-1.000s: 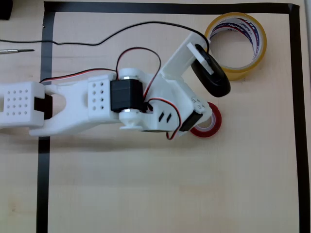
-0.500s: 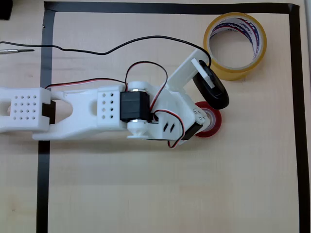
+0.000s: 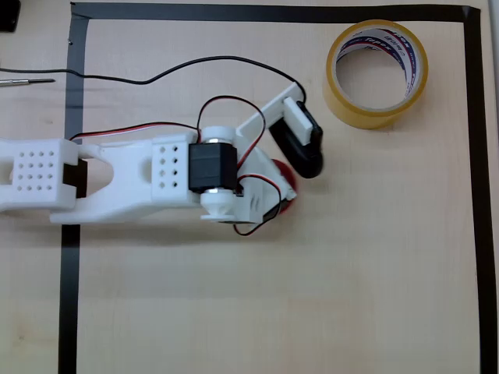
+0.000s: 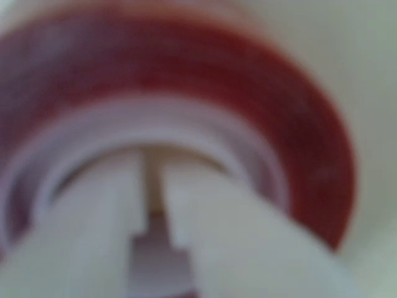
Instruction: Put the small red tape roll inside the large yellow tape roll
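A blurred wrist view, very close up: the small red tape roll [image 4: 205, 81] fills most of the picture as a red ring with a pale inner core. A white gripper finger [image 4: 211, 230] reaches up into the hole of the ring from the bottom edge, with a narrow dark slot beside it. The blur hides whether the finger presses on the core.

From overhead, a light wooden table [image 3: 312, 296] is marked with a border of black tape [image 3: 472, 156] along its left, far and right sides. The white arm [image 3: 117, 179] stretches in from the left edge, with red and black wires looping over its joints. Its gripper [image 3: 292, 167] sits a little right of the middle of the table. The black wrist camera angles out on the far side. The red roll lies just under the gripper's head, with only a sliver of red [image 3: 285, 175] showing at the right. The gripper is shut, not clamped across the roll.

Farther off, near the far right corner, the large yellow tape roll [image 3: 377, 74] lies flat with its hole facing up, well apart from the gripper and the red roll. At the far left edge lies a thin metal tool [image 3: 27, 80].
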{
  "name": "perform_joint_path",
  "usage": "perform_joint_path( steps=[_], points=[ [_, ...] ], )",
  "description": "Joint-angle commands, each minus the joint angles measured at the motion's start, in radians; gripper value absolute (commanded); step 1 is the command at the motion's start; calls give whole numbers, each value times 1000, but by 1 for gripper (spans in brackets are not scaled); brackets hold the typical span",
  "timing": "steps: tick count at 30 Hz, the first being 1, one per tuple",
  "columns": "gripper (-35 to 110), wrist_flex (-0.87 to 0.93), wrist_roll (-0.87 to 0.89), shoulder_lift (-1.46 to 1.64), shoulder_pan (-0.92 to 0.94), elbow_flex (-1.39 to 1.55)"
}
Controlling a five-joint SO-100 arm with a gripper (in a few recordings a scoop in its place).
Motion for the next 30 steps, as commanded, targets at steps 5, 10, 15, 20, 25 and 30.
perform_joint_path(
  steps=[5, 10, 15, 20, 25, 30],
  points=[
    [0, 66, -98, 219, 5, 233],
    [0, 66, -218, 233, 3, 202],
    [0, 66, -407, 236, -9, 38],
    [0, 66, -595, 299, -35, -26],
    [0, 66, -845, 425, -57, 115],
    [0, 66, -1025, 505, -58, 253]
  ],
)
